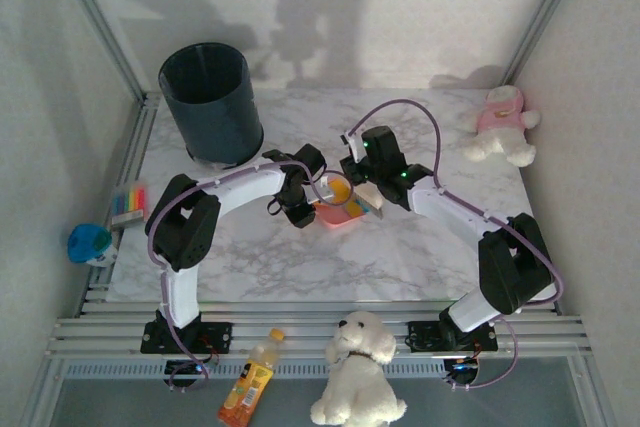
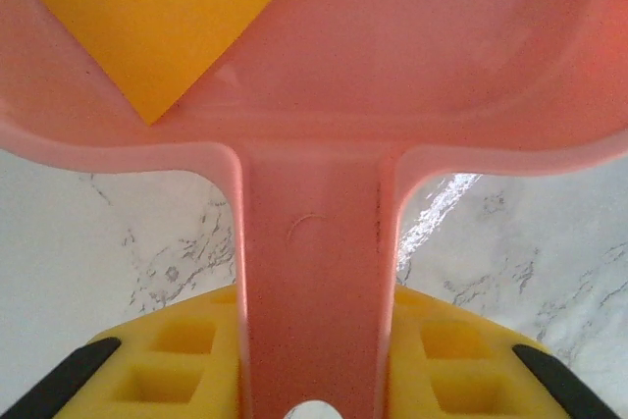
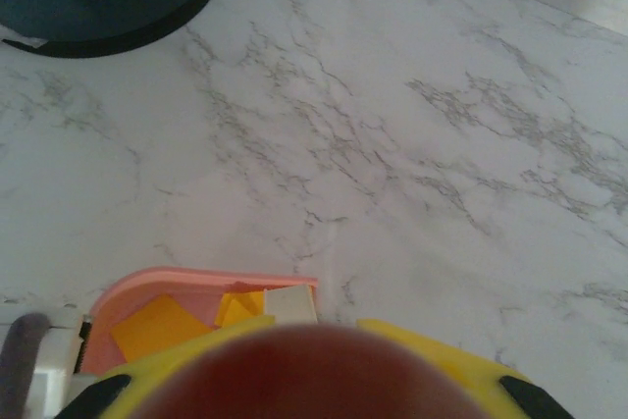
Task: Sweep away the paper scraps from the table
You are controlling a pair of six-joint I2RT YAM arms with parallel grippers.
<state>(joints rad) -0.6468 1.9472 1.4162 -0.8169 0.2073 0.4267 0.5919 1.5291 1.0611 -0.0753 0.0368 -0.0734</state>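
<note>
Left gripper: clamped narrow on the handle of the pink dustpan. In the top view the pan sits near the middle of the table.

Right gripper: closed tight on a dark red rounded thing. It is blurred, probably a brush handle. In the top view this gripper is at about 12 o'clock of the pan.

Paper scraps: orange, lying inside the pan toward its back wall.

Step, as judged: gathering is still going on, and the carry to the dark bin, at 10 o'clock of the pan, comes after that. To do it well:
- Tip the pan's mouth slightly up and travel slowly.
- Let the brush guard the open lip.
- Clear the bin's rim before tipping.
- Tip steeply, since flat paper tends to cling to plastic.

Counts:
- Dustpan: one.
- Bin: one.
- Orange scraps in the pan: two sure in the right wrist view, a third possibly tucked behind them.
- Pale piece at the pan's lip: one, kind unclear.
- Plush toys: two, the pink-dressed plush at the table's 2 o'clock corner and the white plush dog at 6 o'clock on the rail.
- Juice bottle: one, beside the dog.
</note>
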